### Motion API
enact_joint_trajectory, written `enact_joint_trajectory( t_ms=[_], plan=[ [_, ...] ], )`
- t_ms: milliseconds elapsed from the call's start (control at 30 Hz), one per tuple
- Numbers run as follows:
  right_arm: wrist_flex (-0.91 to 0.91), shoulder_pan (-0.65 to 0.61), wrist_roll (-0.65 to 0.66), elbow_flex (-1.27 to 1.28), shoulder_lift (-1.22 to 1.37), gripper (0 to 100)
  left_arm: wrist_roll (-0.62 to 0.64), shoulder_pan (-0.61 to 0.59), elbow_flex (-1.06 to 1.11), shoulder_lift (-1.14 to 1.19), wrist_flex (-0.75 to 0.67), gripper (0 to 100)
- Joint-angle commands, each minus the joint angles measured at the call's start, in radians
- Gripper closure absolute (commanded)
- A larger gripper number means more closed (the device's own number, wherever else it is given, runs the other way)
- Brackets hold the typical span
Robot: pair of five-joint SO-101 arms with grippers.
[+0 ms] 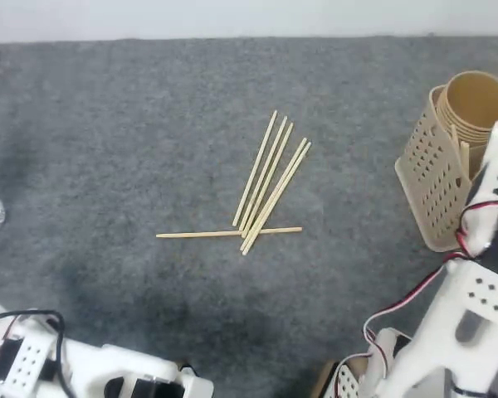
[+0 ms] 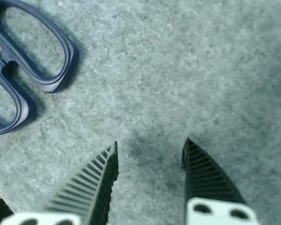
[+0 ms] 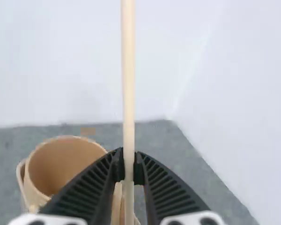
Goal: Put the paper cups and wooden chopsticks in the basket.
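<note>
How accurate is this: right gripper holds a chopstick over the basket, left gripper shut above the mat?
One error: the left gripper is open, jaws apart above the mat, per the left wrist view. The rest stands.

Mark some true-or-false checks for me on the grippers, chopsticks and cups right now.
1. The right gripper is shut on a chopstick. True.
2. The left gripper holds a chopstick. False: it is open and empty over the carpet.
3. The cups sit in the basket. True.
4. Every chopstick is in the basket. False: a loose bunch lies on the carpet mid-table.
5. Scissors lie on the carpet near the left gripper. True.
</note>
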Motion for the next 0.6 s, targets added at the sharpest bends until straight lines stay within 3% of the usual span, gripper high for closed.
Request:
enact_joint_trajectory(
  t_ms=[0, 200, 400, 567],
  plan=[
    [-0.099, -0.002, -0.015, 0.092, -0.035, 99.1, -0.012, 0.009, 0.001, -0.023, -0.017, 78],
    [-0.157, -0.007, -0.015, 0.196, -0.081, 98.3, -0.012, 0.011, 0.002, -0.023, -0.018, 78],
    [-0.160, -0.004, -0.034, 0.236, -0.173, 71.9, -0.012, 0.011, 0.002, -0.023, -0.018, 78],
    [-0.079, -0.039, -0.029, 0.212, -0.231, 77.9, -0.012, 0.011, 0.002, -0.023, -0.018, 78]
  ],
)
